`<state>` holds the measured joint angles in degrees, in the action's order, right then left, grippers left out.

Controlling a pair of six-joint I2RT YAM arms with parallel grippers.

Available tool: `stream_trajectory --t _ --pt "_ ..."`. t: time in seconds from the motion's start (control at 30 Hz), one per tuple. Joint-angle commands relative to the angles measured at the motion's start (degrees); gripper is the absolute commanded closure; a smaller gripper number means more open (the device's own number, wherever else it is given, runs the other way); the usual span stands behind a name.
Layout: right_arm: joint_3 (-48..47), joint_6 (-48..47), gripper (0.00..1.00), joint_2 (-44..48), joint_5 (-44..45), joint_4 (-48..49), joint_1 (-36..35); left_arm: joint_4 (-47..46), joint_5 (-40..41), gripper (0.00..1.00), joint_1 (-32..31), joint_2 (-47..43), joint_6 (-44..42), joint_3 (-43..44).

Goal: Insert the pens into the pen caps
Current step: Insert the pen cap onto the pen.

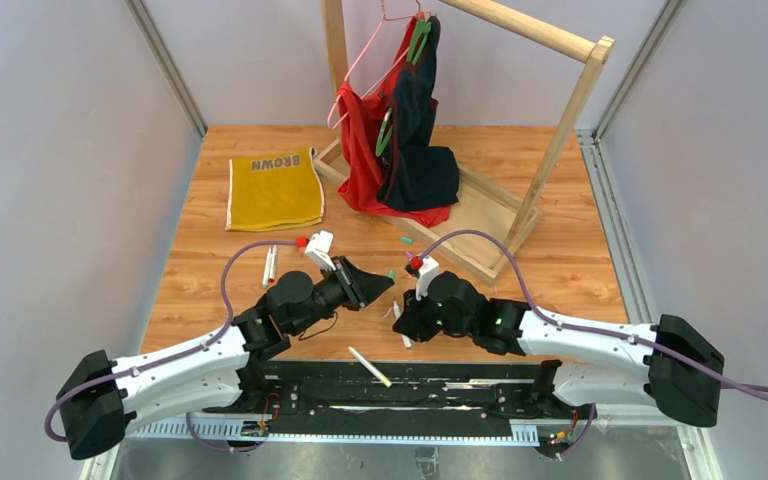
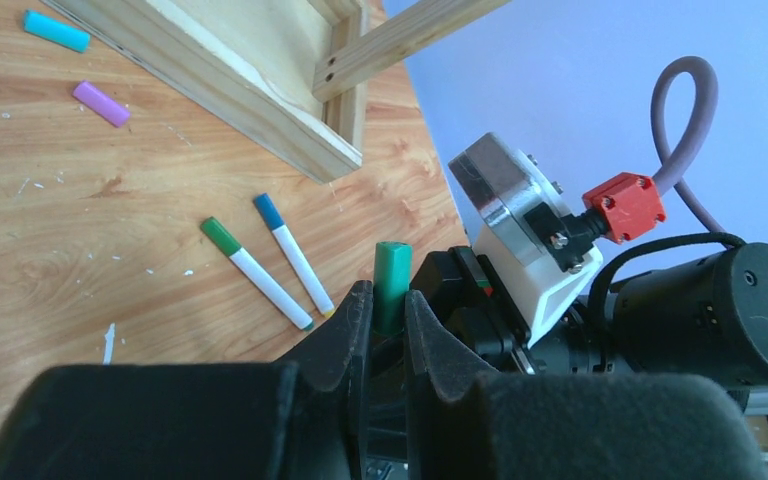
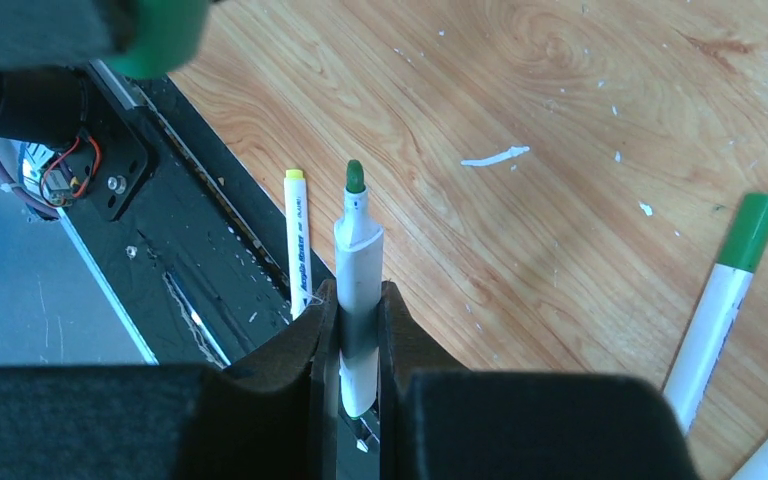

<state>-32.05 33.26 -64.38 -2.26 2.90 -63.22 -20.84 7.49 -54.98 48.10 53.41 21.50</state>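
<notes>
My left gripper (image 2: 390, 300) is shut on a green pen cap (image 2: 392, 285) that sticks out past the fingertips. My right gripper (image 3: 358, 295) is shut on a white pen (image 3: 358, 262) whose bare green tip points forward. The green cap (image 3: 160, 35) is a blur at the top left of the right wrist view, apart from the tip. In the top view the left gripper (image 1: 388, 284) and right gripper (image 1: 403, 318) face each other near the table's middle. A green-ended pen (image 2: 255, 272) and a blue-ended pen (image 2: 293, 252) lie on the table. A yellow-tipped pen (image 3: 297, 240) lies at the near edge.
A teal cap (image 2: 57, 31) and a purple cap (image 2: 101, 104) lie by the wooden rack base (image 2: 260, 100), which carries hanging clothes (image 1: 405, 130). A yellow towel (image 1: 274, 189) lies at the back left. Two more pens (image 1: 270, 265) rest behind my left arm.
</notes>
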Motion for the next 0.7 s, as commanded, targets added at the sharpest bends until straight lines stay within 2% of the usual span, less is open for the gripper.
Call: stream_trajectory --t 0.0,0.67 --pt "-2.82 -0.05 1.00 -0.34 2.29 0.87 -1.49 -2.89 2.14 0.99 -0.69 -0.47 1.35 -0.92" --pt "-4.46 -2.84 0.99 3.67 2.78 1.21 -2.70 -2.91 2.71 1.00 -0.80 1.17 0.46 -0.10"
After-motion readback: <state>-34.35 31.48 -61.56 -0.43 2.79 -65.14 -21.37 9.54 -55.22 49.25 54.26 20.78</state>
